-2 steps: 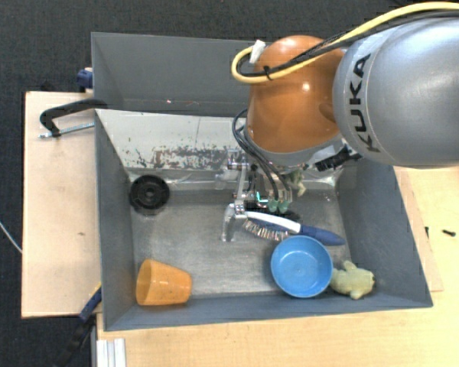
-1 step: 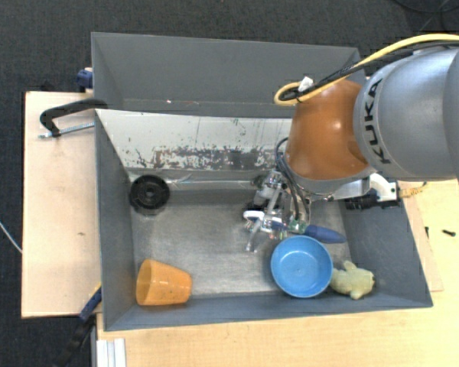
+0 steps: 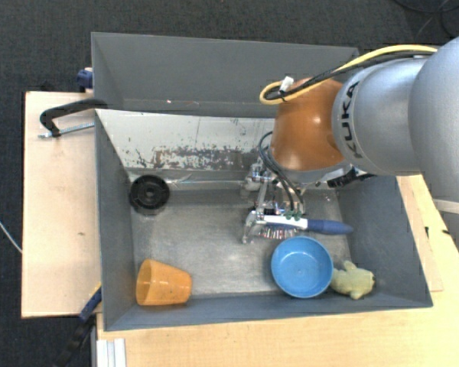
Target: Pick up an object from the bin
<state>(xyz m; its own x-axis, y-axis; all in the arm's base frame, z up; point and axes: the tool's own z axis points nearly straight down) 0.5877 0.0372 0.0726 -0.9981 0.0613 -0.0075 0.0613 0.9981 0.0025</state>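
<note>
What looks like a toothbrush [image 3: 306,224], white with a blue handle, lies flat on the bin floor just beyond the blue bowl [image 3: 301,267], close to its far rim. I judge it light, stiff and slick, apt to pivot, so I'd pinch it across the middle of the shaft rather than the bristle end. The gripper [image 3: 266,222] sits low over the brush's white end, beyond and left of the bowl; I cannot tell whether it is spread or closed. The bowl's rim crowds one side. A pale yellow lump [image 3: 353,280] lies just right of the bowl, an orange cup [image 3: 163,283] well left, with bare floor between.
</note>
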